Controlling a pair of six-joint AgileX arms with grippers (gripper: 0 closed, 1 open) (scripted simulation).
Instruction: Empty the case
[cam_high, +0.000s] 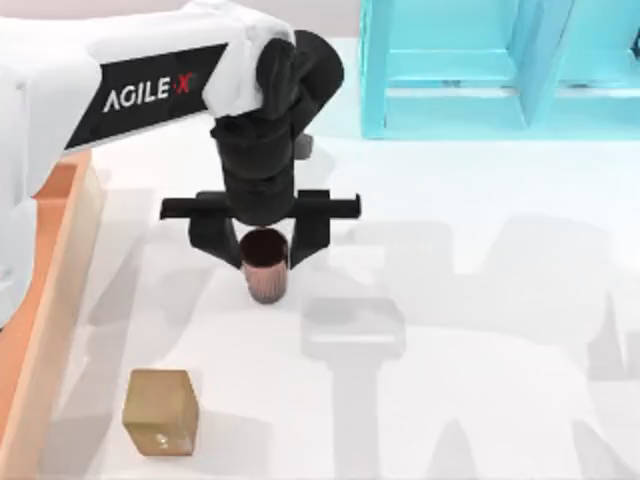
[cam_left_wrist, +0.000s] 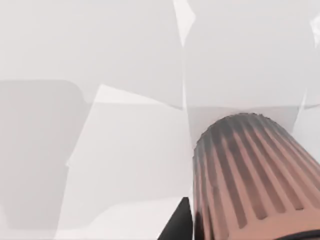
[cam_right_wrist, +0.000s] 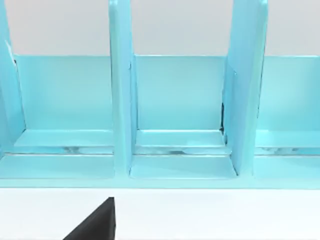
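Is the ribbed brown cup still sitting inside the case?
No. In the top view the ribbed brown cup is held in the left hand over the white table, away from the case.

The left arm (cam_high: 110, 80) is showing a smooth white shell bearing a black panel lettered AGILE X in white with a red mark. Its wrist is running into bulky matte-black housings, ending in the left gripper (cam_high: 262, 245), a black crossbar carrying two blocky black fingers (cam_high: 214, 240).
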